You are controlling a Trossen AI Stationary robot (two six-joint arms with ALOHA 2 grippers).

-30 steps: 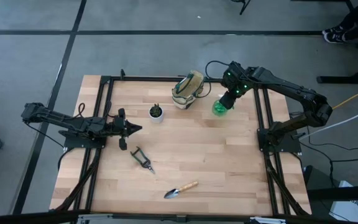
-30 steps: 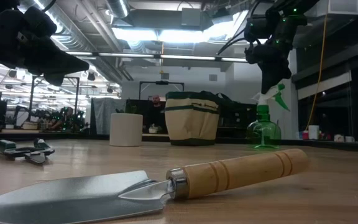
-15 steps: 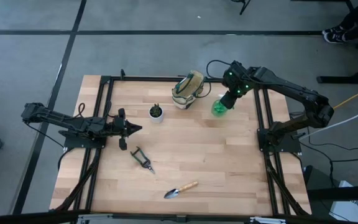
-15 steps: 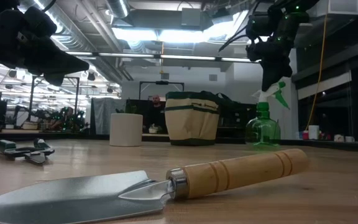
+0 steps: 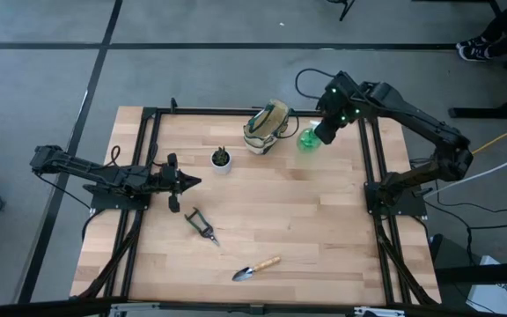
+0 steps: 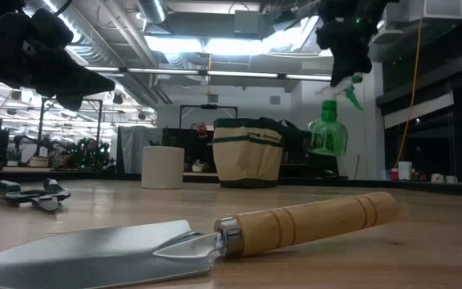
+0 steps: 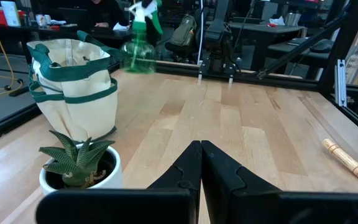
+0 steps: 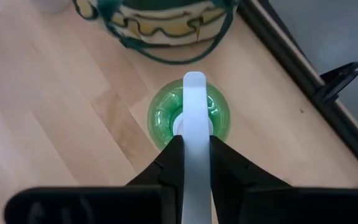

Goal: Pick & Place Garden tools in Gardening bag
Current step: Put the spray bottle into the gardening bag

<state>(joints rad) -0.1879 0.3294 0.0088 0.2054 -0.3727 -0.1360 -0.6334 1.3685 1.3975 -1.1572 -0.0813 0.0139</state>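
The green translucent plastic spray bottle (image 5: 308, 138), clamped by the right gripper (image 5: 322, 134), is held aloft just right of the far tan fabric bag (image 5: 265, 126), needing centring above its mouth.

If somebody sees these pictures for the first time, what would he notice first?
Probably the green spray bottle, hanging clear above the table in the right gripper, beside the gardening bag at the far edge. Next, the trowel lying flat at the near edge, very large in the low view.
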